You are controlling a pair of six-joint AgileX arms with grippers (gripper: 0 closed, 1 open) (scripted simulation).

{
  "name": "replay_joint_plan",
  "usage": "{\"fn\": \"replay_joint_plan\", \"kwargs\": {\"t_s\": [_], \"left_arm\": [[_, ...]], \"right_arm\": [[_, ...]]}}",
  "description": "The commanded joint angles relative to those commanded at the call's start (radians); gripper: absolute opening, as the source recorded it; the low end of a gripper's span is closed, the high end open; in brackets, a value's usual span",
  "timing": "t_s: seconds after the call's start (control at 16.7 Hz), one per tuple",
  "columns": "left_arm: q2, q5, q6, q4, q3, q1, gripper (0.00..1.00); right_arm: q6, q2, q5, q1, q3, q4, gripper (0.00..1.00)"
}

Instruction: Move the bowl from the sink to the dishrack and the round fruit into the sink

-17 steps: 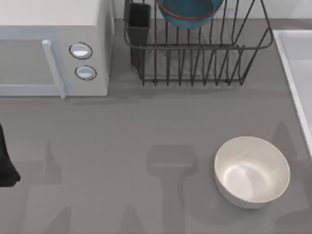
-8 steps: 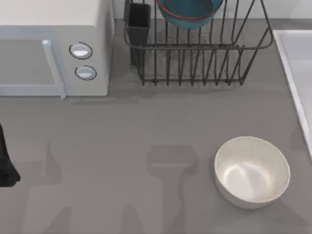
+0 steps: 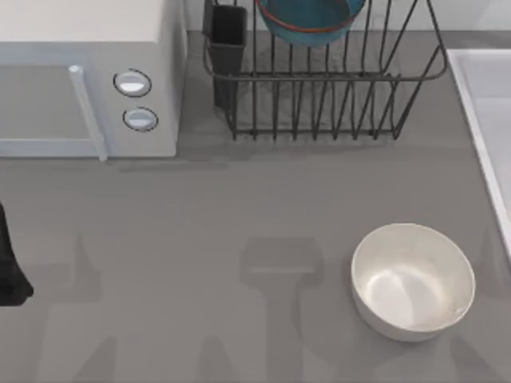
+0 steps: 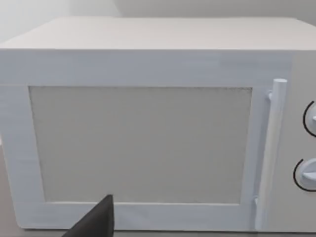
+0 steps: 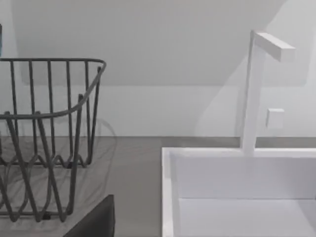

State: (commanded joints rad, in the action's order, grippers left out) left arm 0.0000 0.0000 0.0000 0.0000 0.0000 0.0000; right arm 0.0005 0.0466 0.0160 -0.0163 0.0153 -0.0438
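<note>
Bowl: the teal-blue round bowl with a thin orange-red band [image 3: 307,20] sits inside the dishrack, at the far edge of the top view, well apart from both tools.
Dishrack: the big dark wire dishrack of thin upright bars [image 3: 327,88] stands at the back of the grey counter [image 3: 200,239]; its black square cup [image 3: 229,36] is at the corner next to the microwave.
Sink: the pale white sink with a raised rim [image 3: 479,120] is at the counter's right side; the right wrist view shows its wall [image 5: 237,173] and a white tap [image 5: 256,89].
White bowl: a bigger shiny white bowl [image 3: 413,281] stands on the counter near the sink.
Microwave: a white box microwave with two round knobs [image 3: 88,80] is at the back left.
Left arm: a dark part [image 3: 9,263] is at the counter's left edge, in front of the microwave.
Tools: I cannot tell if either tool is apart or together.
</note>
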Motion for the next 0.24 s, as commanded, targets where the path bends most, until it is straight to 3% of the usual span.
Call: {"fn": "replay_joint_plan", "kwargs": {"t_s": [0.24], "left_arm": [[0.0,0.0,0.0,0.0,0.0,0.0,1.0]], "right_arm": [[-0.001,-0.047,-0.016,0.016,-0.015,0.044,1.0]]}}
